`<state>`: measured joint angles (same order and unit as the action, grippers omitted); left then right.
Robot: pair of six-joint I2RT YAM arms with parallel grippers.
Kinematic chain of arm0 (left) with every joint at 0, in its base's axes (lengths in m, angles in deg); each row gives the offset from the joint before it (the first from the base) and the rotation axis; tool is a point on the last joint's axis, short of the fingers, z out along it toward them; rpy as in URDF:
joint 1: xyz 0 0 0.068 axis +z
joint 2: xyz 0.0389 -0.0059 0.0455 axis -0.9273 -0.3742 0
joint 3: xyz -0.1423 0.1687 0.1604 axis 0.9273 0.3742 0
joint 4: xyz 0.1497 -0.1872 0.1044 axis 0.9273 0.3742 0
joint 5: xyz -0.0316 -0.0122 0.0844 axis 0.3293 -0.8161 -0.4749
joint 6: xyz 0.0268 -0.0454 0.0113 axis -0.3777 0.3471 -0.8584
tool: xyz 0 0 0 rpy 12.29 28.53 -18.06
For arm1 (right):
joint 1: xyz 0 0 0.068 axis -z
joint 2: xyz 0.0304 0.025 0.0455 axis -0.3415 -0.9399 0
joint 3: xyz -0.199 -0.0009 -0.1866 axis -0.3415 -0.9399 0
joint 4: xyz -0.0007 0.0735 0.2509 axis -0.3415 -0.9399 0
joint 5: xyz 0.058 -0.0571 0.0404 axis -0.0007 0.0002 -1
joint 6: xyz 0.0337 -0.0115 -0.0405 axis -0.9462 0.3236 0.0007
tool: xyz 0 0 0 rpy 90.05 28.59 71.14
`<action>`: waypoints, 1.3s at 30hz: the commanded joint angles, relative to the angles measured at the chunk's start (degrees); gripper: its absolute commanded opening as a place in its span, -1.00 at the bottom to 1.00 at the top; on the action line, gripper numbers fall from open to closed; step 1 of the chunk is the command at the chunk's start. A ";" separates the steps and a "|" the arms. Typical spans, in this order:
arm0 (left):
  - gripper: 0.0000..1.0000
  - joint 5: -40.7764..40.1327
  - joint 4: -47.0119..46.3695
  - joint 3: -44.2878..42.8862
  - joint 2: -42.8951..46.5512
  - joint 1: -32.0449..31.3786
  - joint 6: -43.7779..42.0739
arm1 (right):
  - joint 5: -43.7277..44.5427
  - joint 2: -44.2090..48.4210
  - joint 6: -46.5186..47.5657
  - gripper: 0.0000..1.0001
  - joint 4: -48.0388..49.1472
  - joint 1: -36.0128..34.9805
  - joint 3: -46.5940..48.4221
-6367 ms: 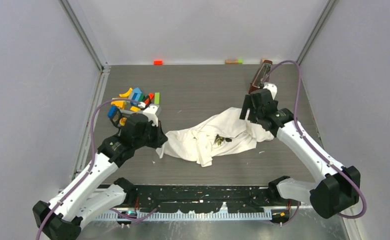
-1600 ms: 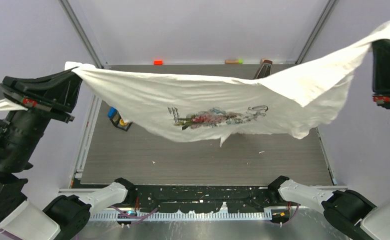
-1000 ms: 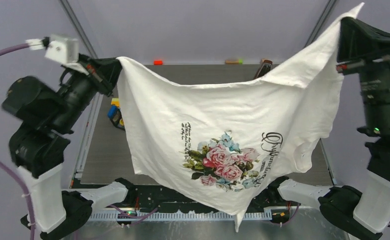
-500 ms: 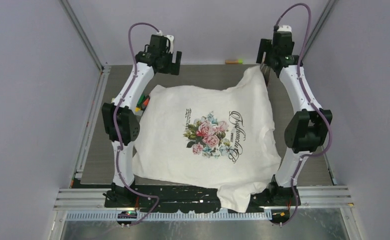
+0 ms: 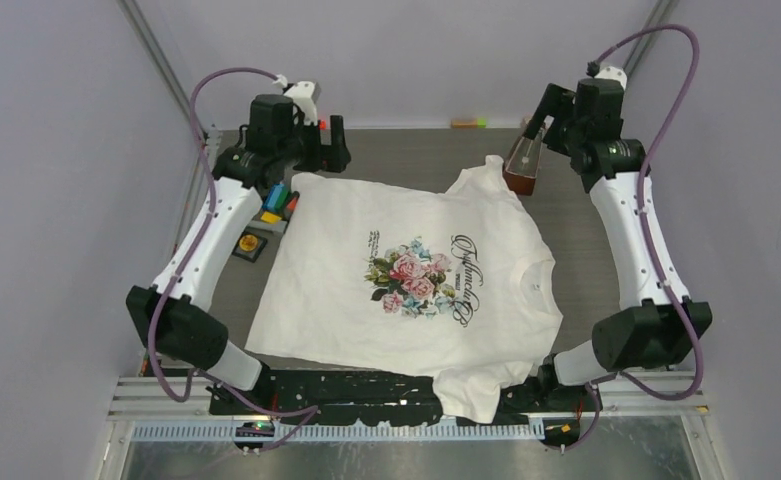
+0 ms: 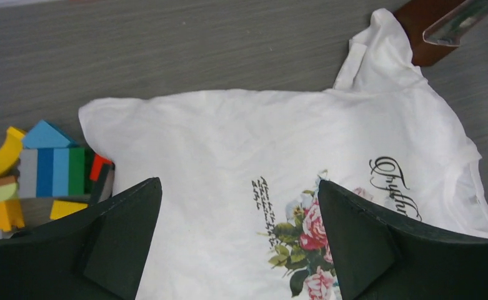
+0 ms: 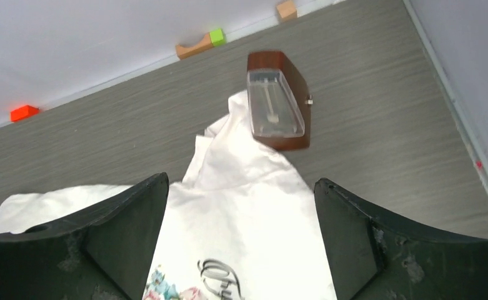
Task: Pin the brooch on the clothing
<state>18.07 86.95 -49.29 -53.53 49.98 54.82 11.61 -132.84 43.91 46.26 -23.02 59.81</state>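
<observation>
White T-shirt [image 5: 406,290] lies spread print-up on the table [image 5: 586,250]. My left claw [image 6: 239,182] and right claw [image 7: 241,179] hang released at its far end. Spreading looks done; next, find the brooch, which I cannot spot.

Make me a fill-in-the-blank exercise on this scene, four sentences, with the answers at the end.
1. The T-shirt lies spread flat with its rose print facing ____.
2. The left gripper and the right gripper hold nothing; both are ____.
3. The coloured blocks lie on the ____ arm's side of the shirt.
4. The brown case with a clear cover is met by the shirt's ____.

Missing words: up; open; left; sleeve.
</observation>
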 commanded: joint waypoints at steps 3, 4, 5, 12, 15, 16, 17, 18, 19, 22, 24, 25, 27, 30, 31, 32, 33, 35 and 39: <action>0.99 4.02 -3.75 17.84 11.29 0.20 6.47 | -3.95 8.65 -9.23 0.84 -1.37 0.15 -15.47; 0.99 4.62 -3.84 20.89 12.84 0.20 7.31 | -3.94 9.82 -10.01 0.84 -0.59 0.19 -19.12; 0.99 5.42 -4.10 23.51 14.36 0.20 7.99 | -2.88 10.12 -10.41 0.84 -0.33 0.16 -20.58; 0.99 7.55 -3.01 36.25 21.26 0.27 9.63 | 3.03 6.43 -12.54 0.84 -0.88 1.89 -28.47; 0.99 8.77 -0.40 36.98 24.13 1.13 9.10 | 2.92 5.15 -13.78 0.82 -0.04 4.37 -30.47; 0.99 8.82 1.73 35.93 24.93 1.57 8.44 | 3.03 5.06 -13.92 0.81 0.82 5.18 -30.96; 0.99 8.27 4.61 34.20 25.45 1.91 6.72 | 3.20 4.73 -14.39 0.81 1.21 5.52 -31.89; 0.99 6.78 8.08 32.31 25.84 1.95 5.26 | 3.63 4.59 -14.66 0.82 1.63 6.37 -32.29; 0.99 4.50 10.46 30.76 26.38 1.96 3.82 | 3.98 4.13 -15.24 0.82 1.79 6.82 -33.13; 0.99 -2.92 12.68 30.03 28.41 2.05 0.47 | 3.01 3.24 -16.29 0.81 2.26 10.05 -35.00; 0.99 -6.47 12.92 30.82 28.94 2.05 -0.65 | 0.30 2.83 -16.96 0.77 2.30 12.45 -36.58; 0.99 -7.66 12.98 31.23 29.13 2.05 -0.98 | -1.51 2.81 -17.27 0.76 2.30 13.88 -37.65; 0.99 -9.40 12.29 32.56 29.81 2.05 -1.31 | -2.69 2.77 -17.48 0.70 2.15 15.29 -39.08; 0.99 -11.87 9.94 34.78 30.62 2.05 -1.90 | -2.05 2.59 -16.70 0.65 1.18 15.83 -40.71; 0.99 -11.91 9.61 34.97 30.69 2.05 -1.91 | -1.84 2.55 -16.35 0.63 0.95 15.87 -41.05; 0.99 -11.73 9.37 35.24 30.73 2.00 -1.91 | -1.83 2.26 -15.79 0.61 0.79 15.88 -41.62; 0.99 -11.60 8.98 35.55 30.84 2.04 -1.91 | -1.91 2.08 -15.54 0.56 0.54 15.88 -41.85; 0.99 -11.74 8.38 36.21 31.03 2.05 -1.84 | -2.95 1.30 -14.85 0.49 0.69 15.88 -42.57; 0.99 -12.17 8.28 37.49 31.51 2.05 -1.41 | -8.04 -0.18 -13.83 0.37 2.21 15.88 -43.91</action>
<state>7.65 97.07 -12.65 -23.84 51.66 53.79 8.25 -131.81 28.96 46.65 -7.13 17.23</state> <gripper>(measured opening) 0.994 0.701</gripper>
